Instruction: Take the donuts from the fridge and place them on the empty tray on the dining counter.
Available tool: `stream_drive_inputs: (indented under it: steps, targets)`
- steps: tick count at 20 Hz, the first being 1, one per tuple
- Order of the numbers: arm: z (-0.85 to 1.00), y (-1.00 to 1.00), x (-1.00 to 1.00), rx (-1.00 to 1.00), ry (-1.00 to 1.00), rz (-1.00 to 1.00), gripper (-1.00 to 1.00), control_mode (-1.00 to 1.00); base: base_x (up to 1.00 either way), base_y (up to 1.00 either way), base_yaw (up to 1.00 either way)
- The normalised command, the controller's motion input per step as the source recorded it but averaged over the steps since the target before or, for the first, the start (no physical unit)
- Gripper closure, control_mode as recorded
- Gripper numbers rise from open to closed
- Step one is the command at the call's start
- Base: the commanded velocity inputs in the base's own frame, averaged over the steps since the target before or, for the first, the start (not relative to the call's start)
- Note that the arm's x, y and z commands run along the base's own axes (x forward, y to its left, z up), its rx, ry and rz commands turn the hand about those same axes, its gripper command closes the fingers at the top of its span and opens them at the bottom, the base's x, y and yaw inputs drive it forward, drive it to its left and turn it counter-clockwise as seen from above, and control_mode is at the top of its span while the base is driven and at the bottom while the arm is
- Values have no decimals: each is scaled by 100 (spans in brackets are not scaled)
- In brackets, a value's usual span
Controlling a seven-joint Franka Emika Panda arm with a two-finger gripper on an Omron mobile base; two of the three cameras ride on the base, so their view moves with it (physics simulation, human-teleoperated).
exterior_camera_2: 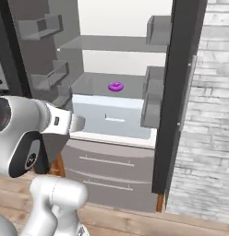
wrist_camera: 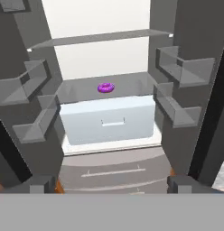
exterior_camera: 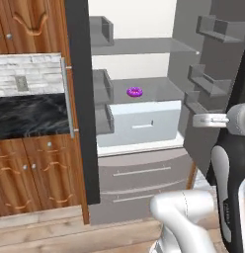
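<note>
Gripper (wrist_camera: 112,182) released, jaws spread wide, empty, held outside the open fridge (wrist_camera: 109,155) at drawer height. Purple donut (wrist_camera: 105,87) lies flat on the grey shelf (wrist_camera: 132,83), straight ahead, higher and deeper in, well apart.

Fridge (exterior_camera: 144,170): matt grey drawer fronts, brushed-metal look; white smooth interior; grey shelves, slightly translucent like plastic. Crisper drawer (wrist_camera: 108,118): pale smooth plastic. Purple donut (exterior_camera: 135,92): glossy icing. Cabinets (exterior_camera: 30,175): polished brown wood, strong grain. Bench top (exterior_camera: 28,116): glossy black marble, white veins. Wall (exterior_camera_2: 206,120): rough pale stone brick. Floor (exterior_camera: 40,232): matt wood planks. Robot arm (exterior_camera: 186,212): smooth glossy white shell.
</note>
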Motion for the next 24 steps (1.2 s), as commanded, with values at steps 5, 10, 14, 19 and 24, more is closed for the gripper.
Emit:
stream_drive_inputs:
  steps: [5,10,14,19,24]
  targets:
    - [0,0,0,0,0,0,-100,100,100,40,-5]
    - [0,0,0,0,0,0,-100,100,100,-18,-3]
    - [0,0,0,0,0,0,-100,100,100,-10,0]
    - [0,0,0,0,0,0,-100,100,97,-17,-10]
    - [0,0,0,0,0,0,-100,100,63,-47,-42]
